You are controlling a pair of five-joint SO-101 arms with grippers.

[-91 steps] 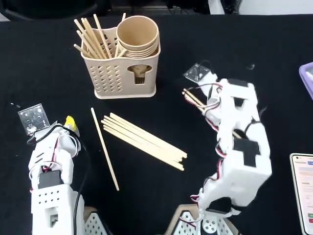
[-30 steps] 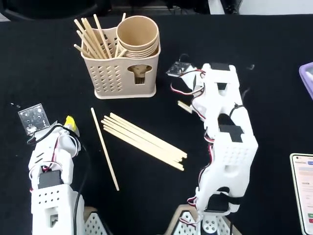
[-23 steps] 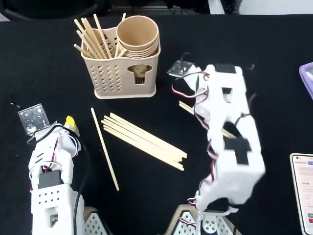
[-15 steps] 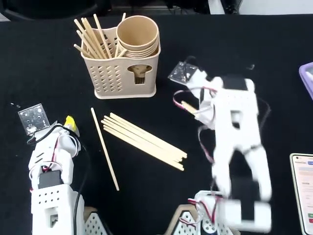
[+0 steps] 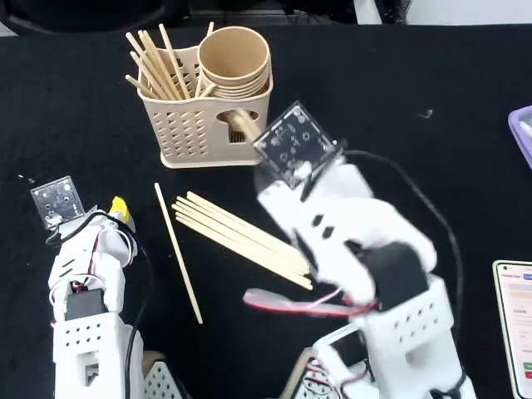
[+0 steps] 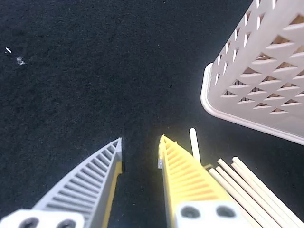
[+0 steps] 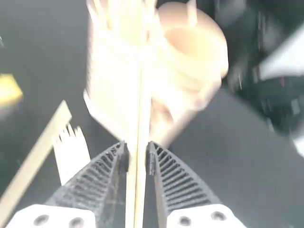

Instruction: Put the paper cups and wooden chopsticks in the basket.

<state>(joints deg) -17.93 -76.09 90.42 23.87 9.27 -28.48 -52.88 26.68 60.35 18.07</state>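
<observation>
A beige slotted basket (image 5: 208,125) stands at the back of the black table, with stacked paper cups (image 5: 234,56) and several wooden chopsticks (image 5: 154,62) in it. More loose chopsticks (image 5: 245,239) lie in front of it, one (image 5: 178,252) apart from the bundle. My right gripper (image 7: 136,145) is raised just in front of the basket (image 7: 116,90), shut on a few chopsticks (image 7: 140,109) that point at the cups (image 7: 190,52); their tip (image 5: 243,125) shows at the basket's front. My left gripper (image 6: 140,140) rests open near the front left, beside the loose chopsticks (image 6: 237,185).
A purple object (image 5: 522,129) sits at the right edge of the table. A flat phone-like device (image 5: 515,324) lies at the front right. The right arm's body hangs over the near end of the loose chopstick bundle.
The right arm has swung from the table's right side up and leftward to the basket, carrying the chopsticks. The left arm has stayed still.
</observation>
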